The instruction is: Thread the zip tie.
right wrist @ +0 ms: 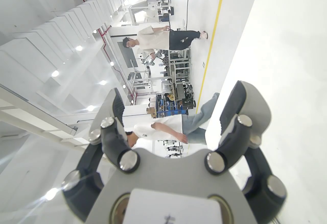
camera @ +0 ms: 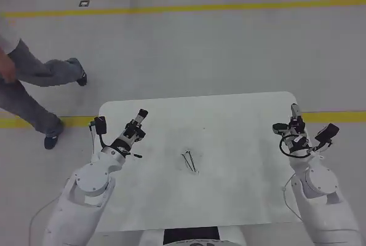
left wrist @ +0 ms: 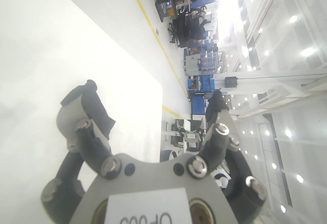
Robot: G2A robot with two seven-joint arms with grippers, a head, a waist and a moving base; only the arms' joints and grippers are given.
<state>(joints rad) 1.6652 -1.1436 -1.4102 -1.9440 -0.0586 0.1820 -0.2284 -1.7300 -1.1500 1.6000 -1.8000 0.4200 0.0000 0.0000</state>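
Black zip tie (camera: 189,161) lies mid-table (camera: 244,197), well apart from left gripper (left wrist: 153,92) & right gripper (right wrist: 176,95), both splayed wide, empty; you come down square, pinch one end, leave other end free for 2nd arm.

White arms (camera: 87,184) carry grey metal hands (left wrist: 152,91) with black fingers (left wrist: 98,110), silver screws (left wrist: 221,130).

Pale floor (camera: 201,55) with yellow line (camera: 189,8), bright ceiling lights (right wrist: 55,73)

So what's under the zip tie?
The zip tie lies on the white table, near its middle. Only tabletop shows beneath it. The thin strip right under it is hidden by the tie itself.
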